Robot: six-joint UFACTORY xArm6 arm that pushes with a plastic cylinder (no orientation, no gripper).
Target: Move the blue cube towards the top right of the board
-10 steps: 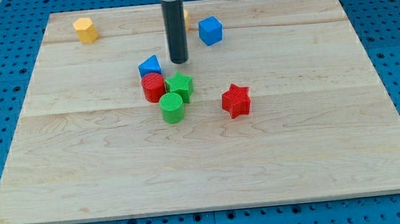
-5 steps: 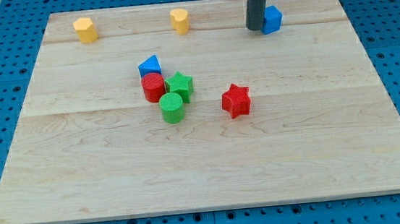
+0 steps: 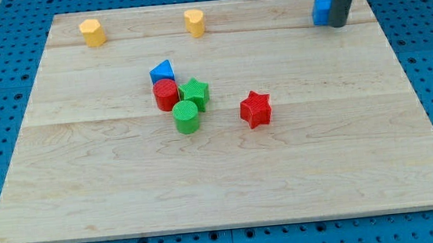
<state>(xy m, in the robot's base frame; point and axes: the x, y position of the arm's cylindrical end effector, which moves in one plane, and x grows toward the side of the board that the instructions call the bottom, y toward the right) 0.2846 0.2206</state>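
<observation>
The blue cube (image 3: 321, 11) sits near the top right corner of the wooden board (image 3: 221, 168). My rod comes down from the view's top, and my tip (image 3: 338, 24) rests on the board just right of the cube, partly hiding its right side. The tip appears to touch the cube or stand very close to it.
Two yellow blocks (image 3: 92, 32) (image 3: 194, 22) lie along the top edge. Near the middle is a cluster: a blue triangular block (image 3: 163, 71), a red cylinder (image 3: 165, 94), a green star (image 3: 194, 93) and a green cylinder (image 3: 186, 117). A red star (image 3: 255, 109) lies to its right.
The blue cube slid right along the top edge toward the corner. My tip moved from the middle of the board to the cube's left, then over to its right side.
</observation>
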